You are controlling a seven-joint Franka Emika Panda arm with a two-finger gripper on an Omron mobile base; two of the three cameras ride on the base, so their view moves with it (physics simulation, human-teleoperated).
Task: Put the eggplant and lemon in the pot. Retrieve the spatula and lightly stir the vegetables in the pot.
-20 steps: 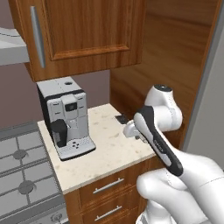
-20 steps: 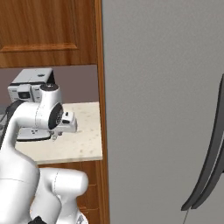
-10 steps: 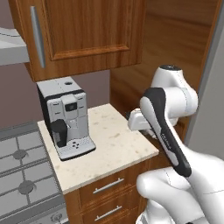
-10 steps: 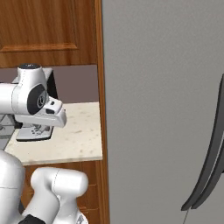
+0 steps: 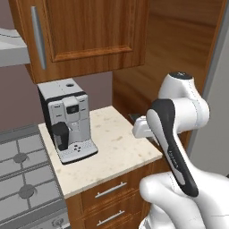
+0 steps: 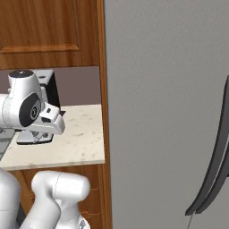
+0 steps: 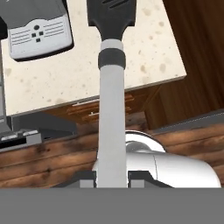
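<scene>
In the hand view my gripper is shut on the spatula. Its thin grey handle runs up from between the fingertips, and its flat black blade hangs over the speckled counter. From the left base view the gripper is partly hidden behind my forearm, above the counter's right end. In the right base view the gripper is above the counter. The eggplant, the lemon and the pot are out of view.
A grey coffee machine stands on the counter's left half, with a stove further left. Wooden wall cabinets hang above. A tall wood panel and grey fridge close the right side.
The arm's upper joint has risen and the hand has turned a little over the counter's right end. The spatula has stayed in the grip, and the base has not moved.
</scene>
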